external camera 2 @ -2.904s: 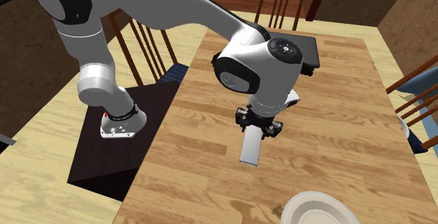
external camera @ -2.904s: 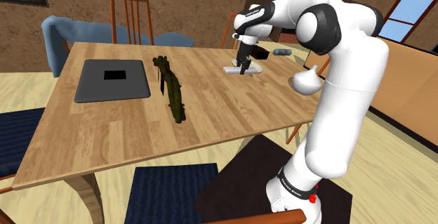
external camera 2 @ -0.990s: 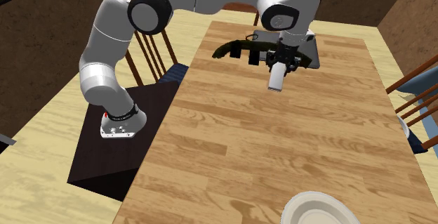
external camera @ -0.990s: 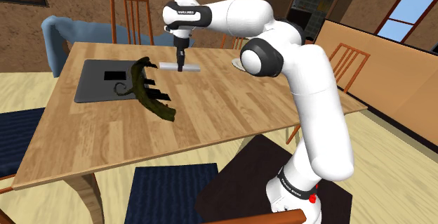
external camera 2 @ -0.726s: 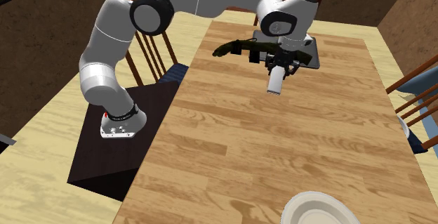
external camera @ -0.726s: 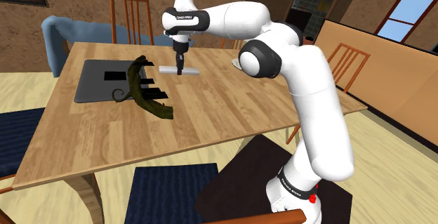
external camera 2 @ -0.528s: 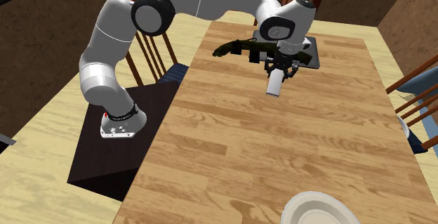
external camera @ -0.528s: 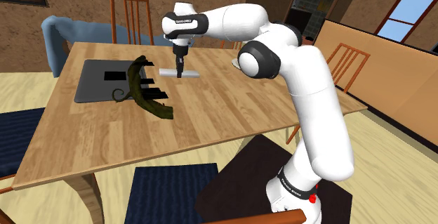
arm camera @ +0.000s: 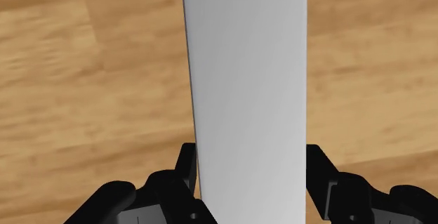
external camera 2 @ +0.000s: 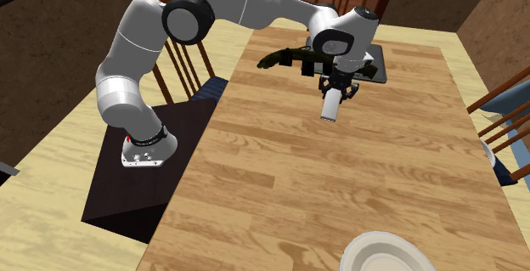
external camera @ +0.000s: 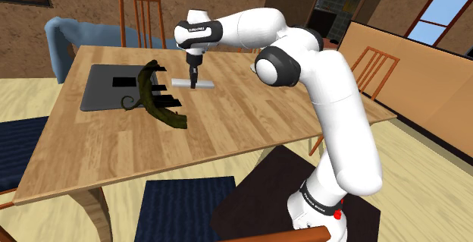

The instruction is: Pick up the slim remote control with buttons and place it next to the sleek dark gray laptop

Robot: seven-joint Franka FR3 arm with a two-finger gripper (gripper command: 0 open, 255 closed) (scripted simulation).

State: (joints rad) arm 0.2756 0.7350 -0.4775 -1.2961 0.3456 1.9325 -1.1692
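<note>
The remote (arm camera: 249, 82) is plain pale grey, with no markings showing. The gripper (arm camera: 251, 187) is all black. The table (external camera: 242, 127) is honey-brown wood grain. The laptop (external camera: 98, 92) is dark grey with a black rectangle; partly across the laptop lies a dark olive-green thing (external camera: 155, 105).

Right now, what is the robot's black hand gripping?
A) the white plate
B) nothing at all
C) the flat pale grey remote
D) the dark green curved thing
C: in the wrist view the gripper clasps the pale grey remote between its two black fingers, one on each long side, with the wooden table behind it.
</note>
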